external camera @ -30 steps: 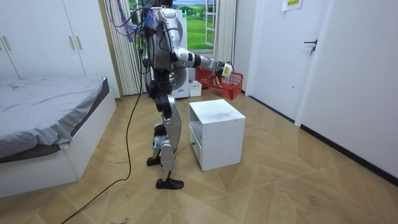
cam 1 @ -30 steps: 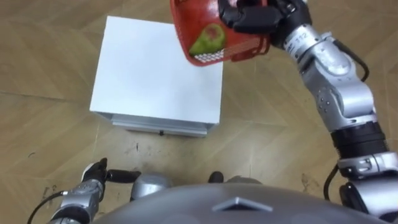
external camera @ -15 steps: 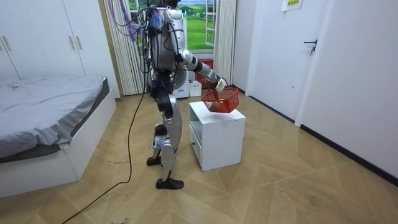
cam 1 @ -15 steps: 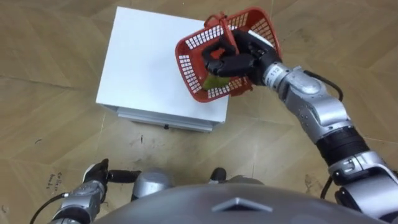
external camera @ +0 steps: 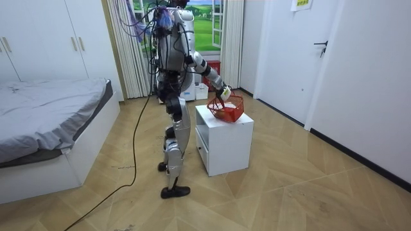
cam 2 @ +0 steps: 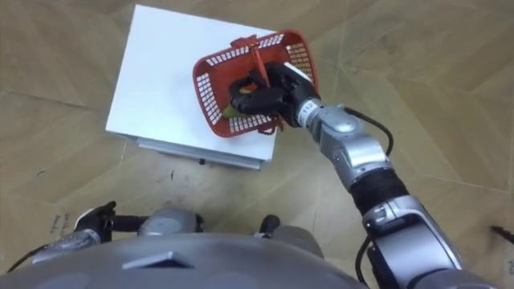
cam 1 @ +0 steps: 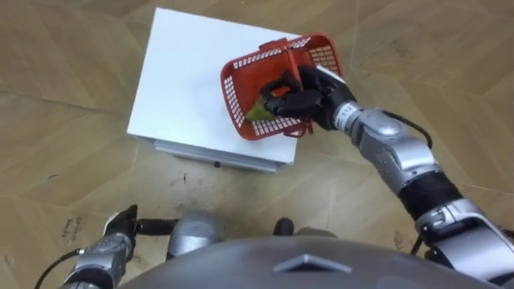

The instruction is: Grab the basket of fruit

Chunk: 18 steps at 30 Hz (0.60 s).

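Right hand [cam 1: 303, 101] is curled round the handle of the red plastic mesh fruit basket [cam 1: 238, 90], which is tilted over the white square cabinet's [cam 1: 181, 76] far right corner, 1 green fruit [cam 1: 259, 113] inside. The grasp looks made; setting it down and letting go remain. Left hand [cam 1: 120, 228] hangs low.

Fruit [cam 1: 258, 113] in basket [cam 1: 236, 80] mostly hidden behind right robot hand [cam 1: 302, 99]

A small white cabinet [cam 1: 185, 80] stands on the wooden floor [external camera: 289, 192]. At the room view's left lies a grey-covered bed [external camera: 45, 122] before a white wardrobe [external camera: 38, 45]; a white door [external camera: 289, 58] stands at its right.
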### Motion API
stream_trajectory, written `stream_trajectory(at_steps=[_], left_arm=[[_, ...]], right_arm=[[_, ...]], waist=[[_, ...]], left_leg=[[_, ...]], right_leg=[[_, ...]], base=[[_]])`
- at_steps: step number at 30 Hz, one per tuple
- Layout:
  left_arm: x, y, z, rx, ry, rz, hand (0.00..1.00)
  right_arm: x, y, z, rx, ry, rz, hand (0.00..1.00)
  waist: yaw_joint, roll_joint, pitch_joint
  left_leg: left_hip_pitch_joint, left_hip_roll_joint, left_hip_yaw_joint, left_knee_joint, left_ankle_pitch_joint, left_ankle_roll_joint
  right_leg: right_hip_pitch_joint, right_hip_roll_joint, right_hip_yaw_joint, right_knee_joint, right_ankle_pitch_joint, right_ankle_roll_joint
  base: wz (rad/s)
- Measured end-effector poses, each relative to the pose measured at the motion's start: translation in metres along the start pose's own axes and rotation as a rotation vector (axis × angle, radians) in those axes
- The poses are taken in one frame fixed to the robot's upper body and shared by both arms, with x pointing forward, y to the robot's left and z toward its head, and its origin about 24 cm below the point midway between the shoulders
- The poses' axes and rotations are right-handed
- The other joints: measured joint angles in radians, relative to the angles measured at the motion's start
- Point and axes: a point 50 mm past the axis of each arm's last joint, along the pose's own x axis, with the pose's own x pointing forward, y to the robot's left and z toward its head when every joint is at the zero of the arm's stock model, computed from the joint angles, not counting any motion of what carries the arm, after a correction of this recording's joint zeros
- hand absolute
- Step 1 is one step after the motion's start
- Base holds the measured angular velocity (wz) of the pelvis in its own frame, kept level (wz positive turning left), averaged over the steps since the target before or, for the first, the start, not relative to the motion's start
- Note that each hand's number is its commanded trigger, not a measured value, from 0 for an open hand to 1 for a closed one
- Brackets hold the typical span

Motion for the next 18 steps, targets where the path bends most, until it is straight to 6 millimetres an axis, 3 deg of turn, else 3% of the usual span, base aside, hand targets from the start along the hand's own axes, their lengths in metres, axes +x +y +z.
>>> stream_trajectory(at_steps=[1,2,4,6,18], left_arm=[[0.000,0.000,-0.009,0.007,0.047,0.003,0.00],[-0.001,0.000,-0.014,0.018,0.069,0.003,0.00],[-0.003,-0.001,-0.028,0.069,0.123,-0.008,0.00],[-0.002,-0.004,-0.028,0.080,0.129,-0.019,0.00],[-0.001,-0.016,-0.023,0.128,0.122,-0.044,0.00]], right_arm=[[0.000,0.000,0.001,0.001,-0.003,0.002,0.21],[0.001,0.000,0.002,0.001,-0.005,0.006,0.00],[0.003,0.004,0.005,0.000,-0.018,0.025,0.00],[0.003,0.003,0.006,-0.001,-0.020,0.022,0.00],[0.005,0.006,0.003,0.014,-0.014,0.028,0.00]], waist=[[0.013,0.004,0.0056],[0.016,0.012,0.0109],[0.017,0.014,0.0126],[0.007,0.029,0.0231],[0.011,0.019,0.0205]], left_leg=[[0.006,-0.003,-0.023,0.003,0.000,0.000],[0.011,-0.003,-0.038,0.004,0.000,0.000],[0.012,-0.007,-0.061,0.004,-0.001,0.000],[0.011,-0.011,-0.050,0.000,-0.001,0.000],[-0.001,-0.006,-0.039,0.002,-0.002,0.001]], right_leg=[[-0.003,0.000,-0.041,-0.004,0.003,0.002],[-0.002,0.001,-0.060,-0.006,0.007,0.000],[0.015,0.010,-0.082,-0.040,0.029,-0.005],[0.016,0.012,-0.091,-0.035,0.029,-0.004],[-0.004,0.015,-0.094,-0.013,0.028,-0.004]], base=[[-0.19],[-0.16],[-0.12],[0.05],[0.00]])
